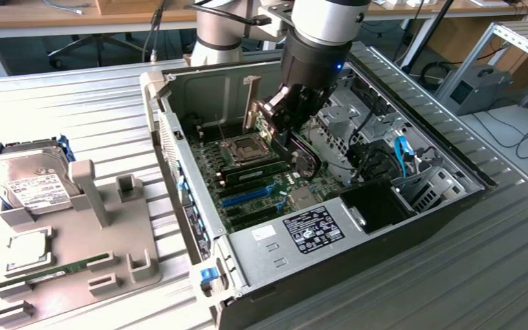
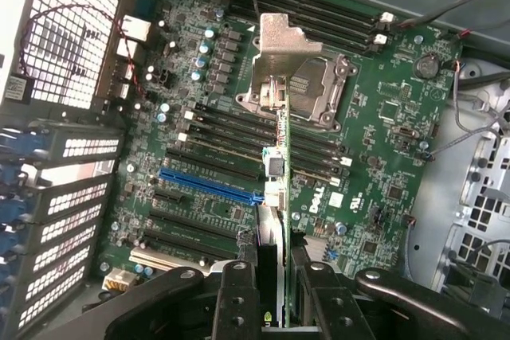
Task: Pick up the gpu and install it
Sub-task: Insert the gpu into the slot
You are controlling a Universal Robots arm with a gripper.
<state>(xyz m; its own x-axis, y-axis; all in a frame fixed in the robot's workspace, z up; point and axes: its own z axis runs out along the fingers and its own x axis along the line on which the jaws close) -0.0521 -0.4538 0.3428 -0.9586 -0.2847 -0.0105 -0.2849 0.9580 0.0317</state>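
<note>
Gpu (image 2: 279,189): pinching it edge-on between fingers (image 2: 239,300) above board (image 2: 382,117); probably needing aligning parallel with blue slot (image 2: 209,185), lowering upright, pressing evenly.

Ext. bright, even; wrist dimmer, prob. glare thru grille (image 2: 68,33).

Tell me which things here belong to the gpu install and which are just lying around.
In the job: gpu, held by the gripper; open computer case; motherboard.
Lying about: hard drive; RAM stick; grey holder.
</note>
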